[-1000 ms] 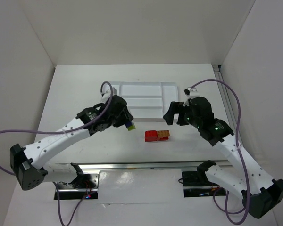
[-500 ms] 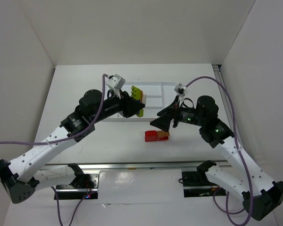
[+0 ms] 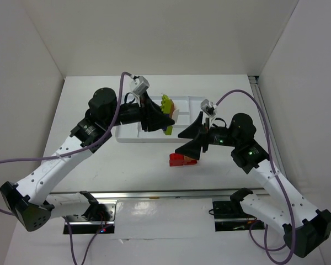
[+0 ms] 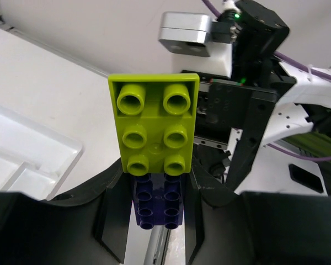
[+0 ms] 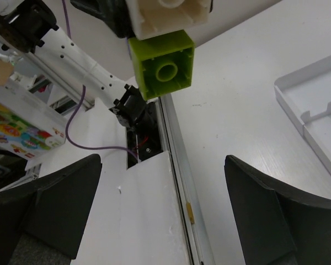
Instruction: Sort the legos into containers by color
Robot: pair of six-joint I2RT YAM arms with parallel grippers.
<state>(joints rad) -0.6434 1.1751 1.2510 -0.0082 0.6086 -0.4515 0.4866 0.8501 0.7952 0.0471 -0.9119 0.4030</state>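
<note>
Left wrist view: our left gripper [image 4: 154, 212] clamps the purple brick [image 4: 154, 205], leaving the attached lime brick [image 4: 153, 130] jutting free above the tray [image 3: 187, 105]. Our right gripper [image 3: 191, 138], jaws wide and empty, faces it over the red brick [image 3: 176, 160], we reckon to split the pair.
</note>
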